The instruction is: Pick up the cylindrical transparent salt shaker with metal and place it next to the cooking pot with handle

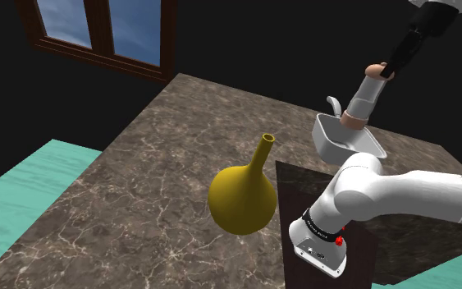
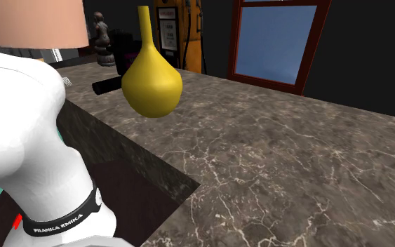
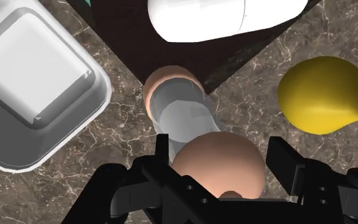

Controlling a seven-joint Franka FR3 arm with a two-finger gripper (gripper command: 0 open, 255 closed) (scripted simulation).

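In the shoulder view, the gripper (image 1: 391, 67) is reaching in from the upper right. Its black fingers are clamping the upper end of the salt shaker (image 1: 365, 98). The shaker is hanging tilted in the air, clear of the marble counter (image 1: 139, 189), just above the far rim of the white pot (image 1: 345, 141). It is showing a pale, see-through body with peach-coloured ends. The pot is sitting on the counter just beyond the dark stand (image 1: 303, 185), with its curved handle rising at the far side. The yellow vase (image 1: 241, 195) is showing to the shoulder view's left of the stand, nearer than the pot and well apart from the shaker. The white arm (image 1: 401, 193) is bending across the lower right. A window (image 1: 106, 33) is showing at the far left, and a teal floor (image 1: 24, 181) is lying beside the counter.

In the second exterior view, the arm (image 2: 20, 140) is looming at the near left. The vase (image 2: 151, 83) is showing beyond it, with the counter (image 2: 294, 161) spreading to the right. The window (image 2: 276, 42) and a small dark statue (image 2: 104, 42) are standing far off.

In the wrist view, the gripper (image 3: 220, 167) is clasping the shaker's (image 3: 184, 114) peach cap, with the fingers (image 3: 163, 153) pressing against either side of it. The pot (image 3: 44, 89) is lying to one side of the shaker and the vase (image 3: 323, 95) to the other.
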